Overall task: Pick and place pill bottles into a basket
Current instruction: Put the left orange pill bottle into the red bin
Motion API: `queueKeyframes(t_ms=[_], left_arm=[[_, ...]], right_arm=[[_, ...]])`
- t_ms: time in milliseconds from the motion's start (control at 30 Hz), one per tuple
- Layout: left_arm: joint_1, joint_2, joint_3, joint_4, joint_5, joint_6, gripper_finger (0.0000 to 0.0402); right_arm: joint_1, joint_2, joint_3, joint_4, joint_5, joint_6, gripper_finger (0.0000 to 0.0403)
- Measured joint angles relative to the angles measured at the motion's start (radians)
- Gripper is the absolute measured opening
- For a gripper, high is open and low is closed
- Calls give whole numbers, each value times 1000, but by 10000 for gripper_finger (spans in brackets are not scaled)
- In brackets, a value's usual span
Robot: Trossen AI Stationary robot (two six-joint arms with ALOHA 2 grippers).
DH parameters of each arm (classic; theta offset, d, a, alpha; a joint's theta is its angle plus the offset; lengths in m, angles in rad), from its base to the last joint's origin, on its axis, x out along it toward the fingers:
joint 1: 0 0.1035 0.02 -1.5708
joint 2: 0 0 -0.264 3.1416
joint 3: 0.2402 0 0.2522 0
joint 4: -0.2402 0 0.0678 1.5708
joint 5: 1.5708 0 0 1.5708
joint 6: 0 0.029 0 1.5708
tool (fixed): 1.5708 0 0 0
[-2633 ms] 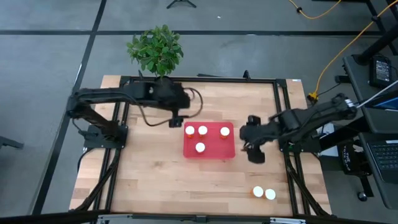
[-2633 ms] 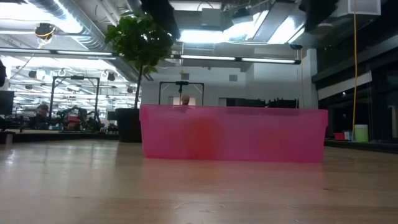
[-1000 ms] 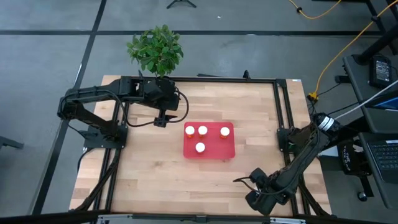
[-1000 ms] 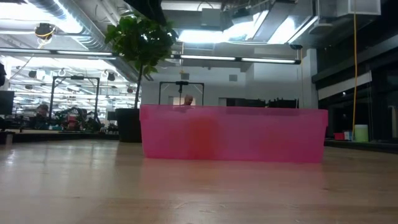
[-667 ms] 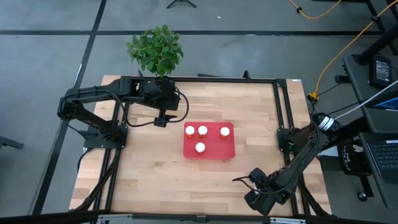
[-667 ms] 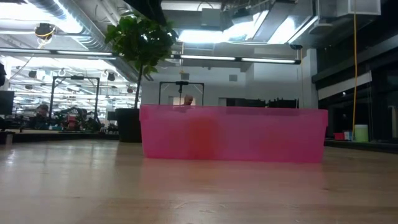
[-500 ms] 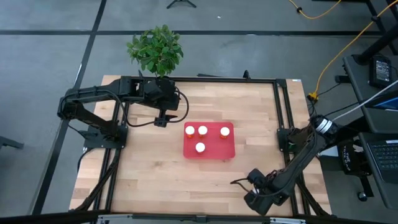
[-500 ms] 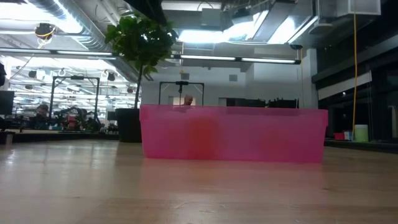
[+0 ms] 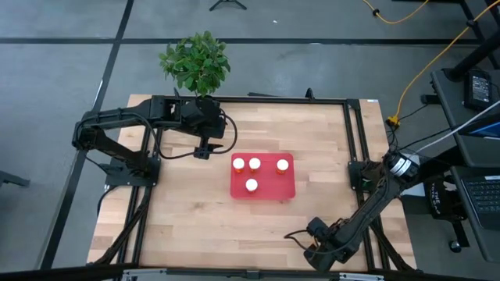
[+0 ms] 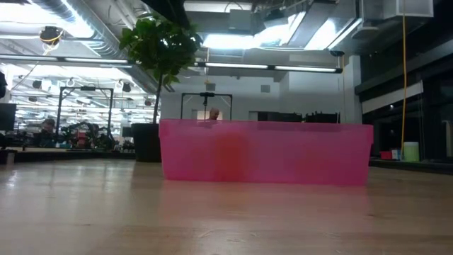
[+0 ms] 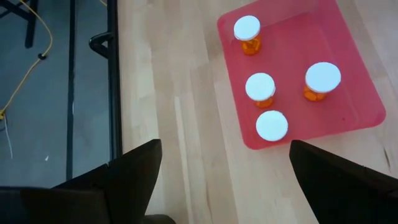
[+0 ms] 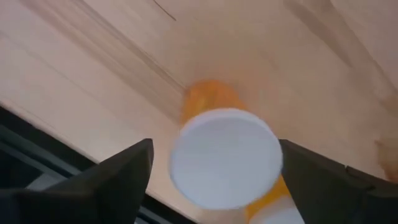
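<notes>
The red tray (image 9: 263, 193) lies mid-table and holds several orange pill bottles with white caps (image 9: 251, 185), standing upright on its floor; they also show in the left wrist view (image 11: 260, 87). My right gripper (image 9: 315, 248) is low over the table's near right part and hides the bottles there in the high view. In the right wrist view it is open (image 12: 216, 149), one finger on either side of an upright bottle's white cap (image 12: 225, 155), with a gap on both sides. A second cap (image 12: 267, 214) shows beside it. My left gripper (image 9: 201, 150) waits open at the tray's far left.
A potted plant (image 9: 195, 62) stands beyond the table's far edge, behind the left arm. A black frame rail (image 9: 355, 140) runs along the table's right side. The low view shows the tray's pink wall (image 10: 265, 152). Bare wood lies left of and in front of the tray.
My right gripper, low over the near right part of the table, has gone toward the table's near edge. The tray and its bottles have kept still.
</notes>
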State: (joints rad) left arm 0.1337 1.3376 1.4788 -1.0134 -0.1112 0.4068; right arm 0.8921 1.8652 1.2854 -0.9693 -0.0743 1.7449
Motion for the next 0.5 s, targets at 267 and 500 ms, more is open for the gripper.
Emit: queueKeyframes(t_ms=[267,500], left_arm=[[0,0,0,0,2,8,347],[0,0,0,0,5,0,347]], right_arm=[[-24,0,0,-2,-8,-37,277],[-73,-1,1,22,-47,-112,209]])
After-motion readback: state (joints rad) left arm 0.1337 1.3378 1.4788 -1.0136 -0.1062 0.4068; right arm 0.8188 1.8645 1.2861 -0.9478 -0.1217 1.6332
